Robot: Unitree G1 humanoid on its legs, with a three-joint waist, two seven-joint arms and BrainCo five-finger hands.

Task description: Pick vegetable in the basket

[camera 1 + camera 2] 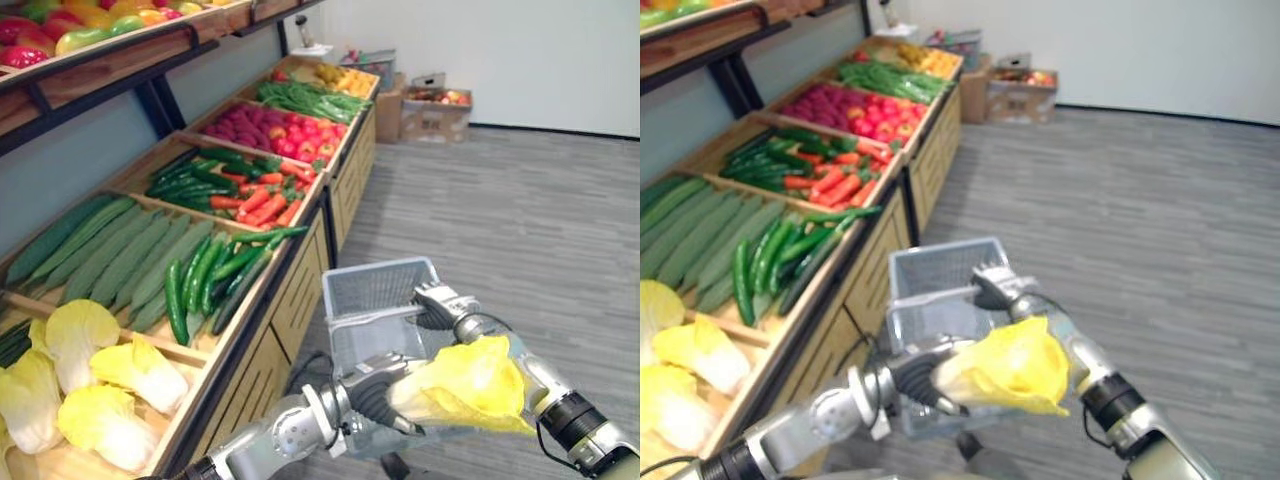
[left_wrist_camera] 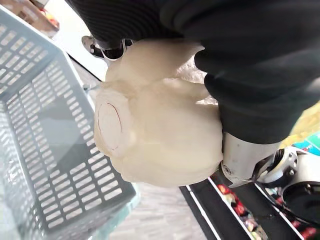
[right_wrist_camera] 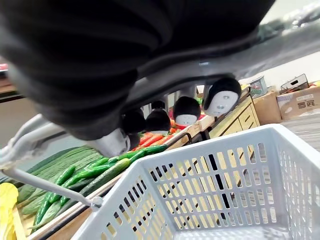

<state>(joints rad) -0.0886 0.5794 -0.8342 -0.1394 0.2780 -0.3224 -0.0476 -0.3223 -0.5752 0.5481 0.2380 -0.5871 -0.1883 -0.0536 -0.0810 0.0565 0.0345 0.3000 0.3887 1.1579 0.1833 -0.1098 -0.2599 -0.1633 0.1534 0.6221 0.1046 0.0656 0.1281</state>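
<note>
Your left hand (image 1: 375, 395) is gripping the cabbage (image 1: 470, 385), stalk end in its curled fingers, leaves trailing rightward. Just beyond those fingers the basket (image 1: 375, 272) is hanging open, your right hand (image 1: 440, 303) clasping its handle (image 3: 52, 188).

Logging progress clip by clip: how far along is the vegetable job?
Done: the left hand grips a cabbage, off the shelf. In hand: it hangs beside the basket, whose handle the right hand holds. Left: dropping it in; the basket looks empty.

Pale cabbage (image 2: 160, 135), cut base showing; basket (image 2: 45, 125) beside
</note>
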